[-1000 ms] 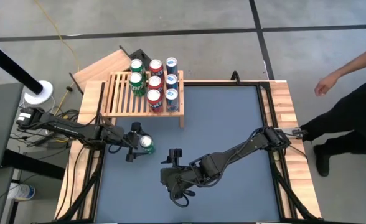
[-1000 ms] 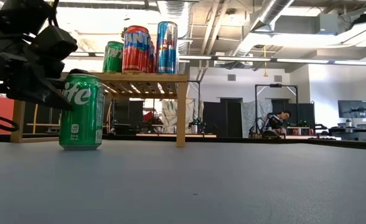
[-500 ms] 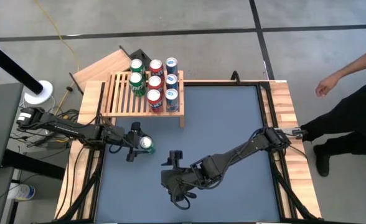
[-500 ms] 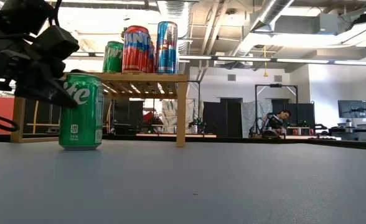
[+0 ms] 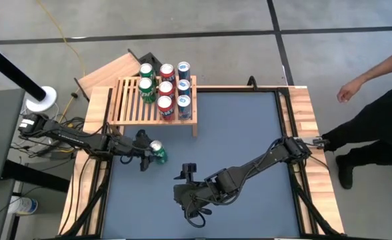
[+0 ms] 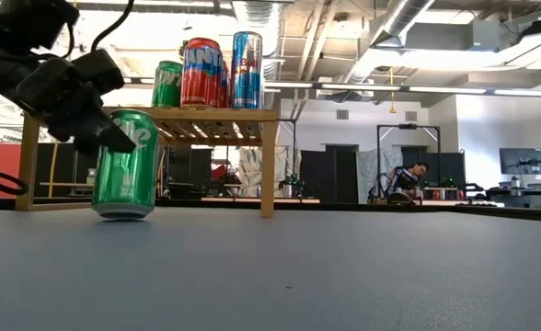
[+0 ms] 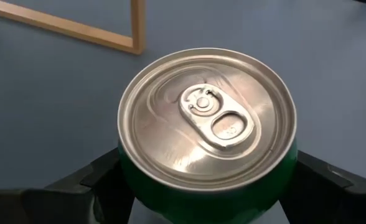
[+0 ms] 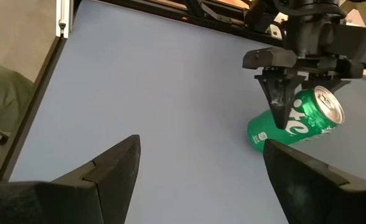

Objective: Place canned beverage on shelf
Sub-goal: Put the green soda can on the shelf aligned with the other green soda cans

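Note:
A green soda can (image 5: 157,152) is on the grey table near the left side, in front of the slatted wooden shelf (image 5: 131,103). My left gripper (image 5: 146,151) is shut on the can, which also shows in the low view (image 6: 123,165) and the left wrist view (image 7: 208,124). The shelf (image 6: 206,115) holds several green, red and blue cans (image 5: 166,90) on its right part. My right gripper (image 5: 187,193) is open and empty over the table's near middle, and its view shows the can (image 8: 295,121) farther off. My left gripper pinches the green can's upper side wall (image 7: 127,186), just below the top rim, between its two fingers (image 7: 86,183). The fingers come slanting down from the table's left side. The can is tilted, top leaning toward the shelf, with its bottom edge (image 6: 114,213) at the table.
A plain wooden board (image 5: 109,70) lies behind the shelf. The shelf's left slats are bare. A person (image 5: 376,100) stands beyond the table's right edge with a hand out. Open grey table top (image 5: 243,133) lies to the right.
My left gripper has tipped with the green can. The can stood upright on the table a second ago and now leans, top toward the shelf, with its bottom edge still low at the table. My right gripper has shifted slightly toward the near edge.

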### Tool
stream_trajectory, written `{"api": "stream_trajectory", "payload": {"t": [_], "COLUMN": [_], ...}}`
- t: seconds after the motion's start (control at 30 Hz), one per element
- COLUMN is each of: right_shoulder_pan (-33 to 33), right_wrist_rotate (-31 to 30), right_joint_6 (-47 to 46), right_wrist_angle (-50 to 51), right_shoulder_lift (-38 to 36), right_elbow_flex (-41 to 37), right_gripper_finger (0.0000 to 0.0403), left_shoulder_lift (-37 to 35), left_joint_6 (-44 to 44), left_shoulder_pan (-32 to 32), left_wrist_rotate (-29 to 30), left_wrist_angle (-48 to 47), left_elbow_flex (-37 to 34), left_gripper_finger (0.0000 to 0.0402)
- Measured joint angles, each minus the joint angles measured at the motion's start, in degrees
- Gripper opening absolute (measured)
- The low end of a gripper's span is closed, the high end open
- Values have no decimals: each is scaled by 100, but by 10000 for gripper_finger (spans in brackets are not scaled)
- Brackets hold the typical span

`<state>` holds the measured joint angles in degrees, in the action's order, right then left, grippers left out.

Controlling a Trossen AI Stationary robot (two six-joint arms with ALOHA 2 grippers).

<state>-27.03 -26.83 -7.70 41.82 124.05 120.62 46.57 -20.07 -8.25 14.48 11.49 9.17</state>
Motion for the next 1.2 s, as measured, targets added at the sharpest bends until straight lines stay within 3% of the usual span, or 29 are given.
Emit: {"api": "stream_trajectory", "payload": {"t": [0.43, 0.6, 0.97, 1.2], "right_shoulder_pan": [0, 0, -291, -421], "right_wrist_rotate": [0, 0, -628, -863], "right_joint_6": [85, 144, 160, 20], "right_wrist_angle": [133, 189, 922, 458], "right_shoulder_lift": [0, 0, 2, -89], "right_elbow_flex": [0, 0, -17, -1057], "right_gripper_finger": [329, 329, 329, 329], "left_shoulder_lift": [15, 355, 1669, 1955], "left_joint_6": [-324, -315, -391, -311], "left_shoulder_pan": [-1326, -1571, -1581, -1579], "left_wrist_rotate": [1835, 2436, 2731, 2658], "left_wrist_angle": [-26, -68, -24, 128], "left_elbow_flex": [388, 562, 997, 1054], "left_gripper_finger": [298, 298, 297, 297]}}
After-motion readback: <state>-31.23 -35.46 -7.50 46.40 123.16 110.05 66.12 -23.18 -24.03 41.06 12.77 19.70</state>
